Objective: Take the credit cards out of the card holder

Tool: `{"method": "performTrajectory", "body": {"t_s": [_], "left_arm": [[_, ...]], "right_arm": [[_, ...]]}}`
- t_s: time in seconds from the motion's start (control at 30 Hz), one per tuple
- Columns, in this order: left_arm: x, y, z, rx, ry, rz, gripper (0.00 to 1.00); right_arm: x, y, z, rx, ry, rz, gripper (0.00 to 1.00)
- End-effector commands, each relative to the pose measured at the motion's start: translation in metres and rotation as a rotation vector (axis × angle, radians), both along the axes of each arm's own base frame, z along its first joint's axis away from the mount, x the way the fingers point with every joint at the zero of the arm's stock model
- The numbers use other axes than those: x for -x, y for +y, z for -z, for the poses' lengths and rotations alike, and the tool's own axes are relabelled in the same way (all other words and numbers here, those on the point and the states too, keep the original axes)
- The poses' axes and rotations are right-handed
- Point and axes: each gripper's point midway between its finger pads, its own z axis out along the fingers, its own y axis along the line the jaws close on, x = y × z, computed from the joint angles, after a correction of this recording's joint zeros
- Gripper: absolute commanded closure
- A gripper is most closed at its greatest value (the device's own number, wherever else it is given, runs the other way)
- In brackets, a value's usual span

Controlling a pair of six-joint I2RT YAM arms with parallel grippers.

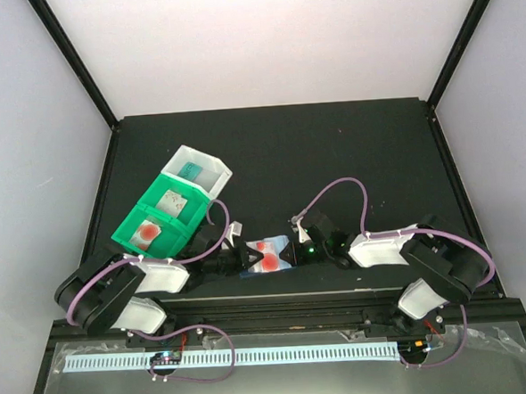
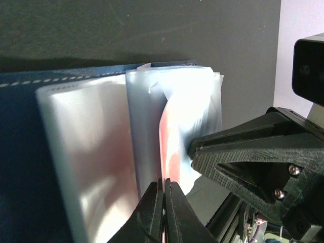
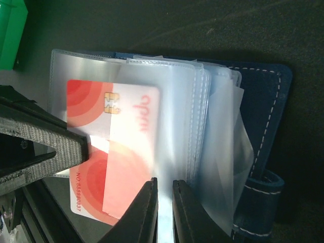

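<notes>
The navy card holder (image 1: 268, 255) lies open between both grippers, its clear sleeves fanned up (image 3: 217, 131). In the right wrist view one red-orange credit card (image 3: 119, 109) with a chip sits inside a sleeve. The lower half of the same card (image 3: 88, 190) shows below the chip. My left gripper (image 2: 165, 186) is shut on the edge of a red-orange card (image 2: 169, 147). My right gripper (image 3: 164, 187) is part open at a clear sleeve of the holder, and its fingers (image 2: 238, 152) show in the left wrist view. The holder's navy cover (image 2: 20, 152) lies flat.
A green bin (image 1: 153, 223) and a white bin (image 1: 197, 172) stand to the back left of the holder, with cards lying inside them. A corner of the green bin (image 3: 12, 30) shows in the right wrist view. The table's near edge runs just in front of the holder.
</notes>
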Motion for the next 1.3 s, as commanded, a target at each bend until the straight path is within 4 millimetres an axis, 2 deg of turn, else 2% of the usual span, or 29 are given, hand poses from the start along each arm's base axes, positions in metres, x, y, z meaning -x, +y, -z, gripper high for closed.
{"method": "performTrajectory", "body": {"t_s": [0.0,0.1,0.13,0.2,0.3,0.57,0.63,0.73,0.87,1.17,1.27], "left_arm": [[0.002,0.021,0.011,-0.066,0.012,-0.077,0.98],[0.001,0.027,0.009,-0.088,0.000,-0.102,0.98],[-0.001,0.028,0.000,-0.075,-0.029,-0.110,0.99],[-0.003,0.033,-0.004,-0.094,-0.051,-0.128,0.98],[-0.006,0.048,-0.005,-0.151,-0.079,-0.184,0.98],[-0.014,0.080,-0.037,-0.167,-0.191,-0.340,0.98],[-0.014,0.083,-0.050,-0.134,-0.229,-0.360,0.98],[-0.011,0.084,-0.067,-0.087,-0.273,-0.361,0.99],[-0.006,0.081,-0.094,-0.001,-0.332,-0.343,0.98],[0.004,0.068,-0.143,0.180,-0.430,-0.276,0.98],[0.011,0.060,-0.156,0.224,-0.442,-0.217,0.98]], "right_arm": [[0.007,-0.022,0.026,0.107,0.040,0.041,0.87],[0.008,-0.022,0.026,0.102,0.042,0.039,0.87],[0.008,-0.021,0.025,0.097,0.043,0.038,0.87],[0.009,-0.019,0.022,0.085,0.039,0.028,0.87],[0.011,-0.014,0.014,0.055,0.036,0.001,0.86],[0.012,-0.006,-0.006,-0.022,0.031,-0.005,0.85],[0.012,-0.002,-0.015,-0.055,0.025,-0.007,0.85],[0.011,0.002,-0.034,-0.107,-0.011,-0.013,0.81],[0.009,0.006,-0.069,-0.200,-0.078,-0.026,0.72],[0.017,0.032,-0.174,-0.506,-0.193,-0.139,0.51],[0.019,0.036,-0.187,-0.564,-0.198,-0.158,0.43]]}}
